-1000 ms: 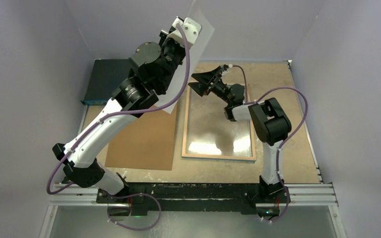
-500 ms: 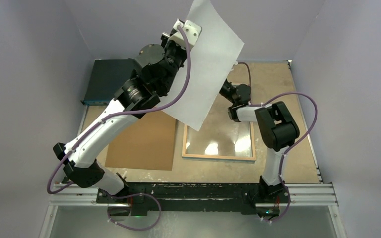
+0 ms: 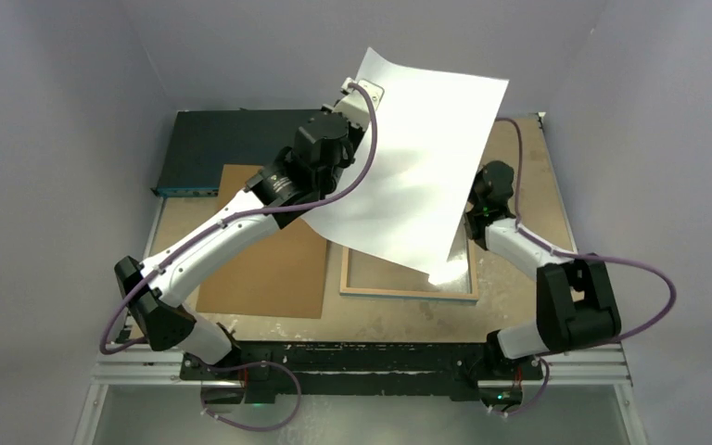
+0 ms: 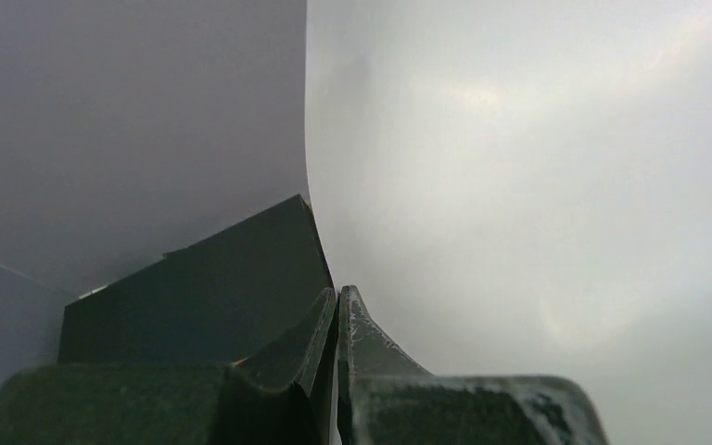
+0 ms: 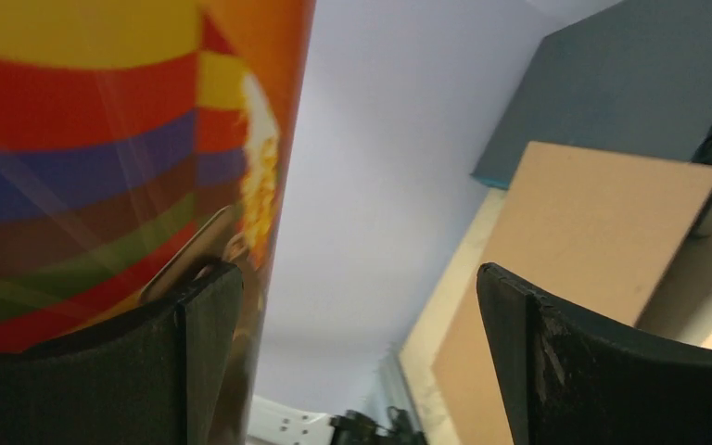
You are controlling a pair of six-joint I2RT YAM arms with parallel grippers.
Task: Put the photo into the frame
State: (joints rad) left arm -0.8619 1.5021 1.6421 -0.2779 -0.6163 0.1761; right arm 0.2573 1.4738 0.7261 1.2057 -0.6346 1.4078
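My left gripper [image 4: 337, 292] is shut on one edge of the photo [image 3: 422, 158] and holds it in the air, white back up, slanting over the frame [image 3: 408, 292]. The frame lies back up on the table. Only its wood-coloured near rim and parts of its left and right sides show past the sheet. In the right wrist view the photo's [image 5: 102, 139] printed side shows orange, red and blue bands. Its edge runs close by the left finger. My right gripper [image 5: 357, 269] is open wide under the sheet and is hidden in the top view.
A plain brown board [image 3: 260, 269] lies left of the frame. A dark flat box [image 3: 222, 148] sits at the back left against the wall. Grey walls close in the table on three sides.
The left arm has swung the photo rightward and lower, over the frame. The right arm has reached back under the sheet, and its gripper has gone out of the top view.
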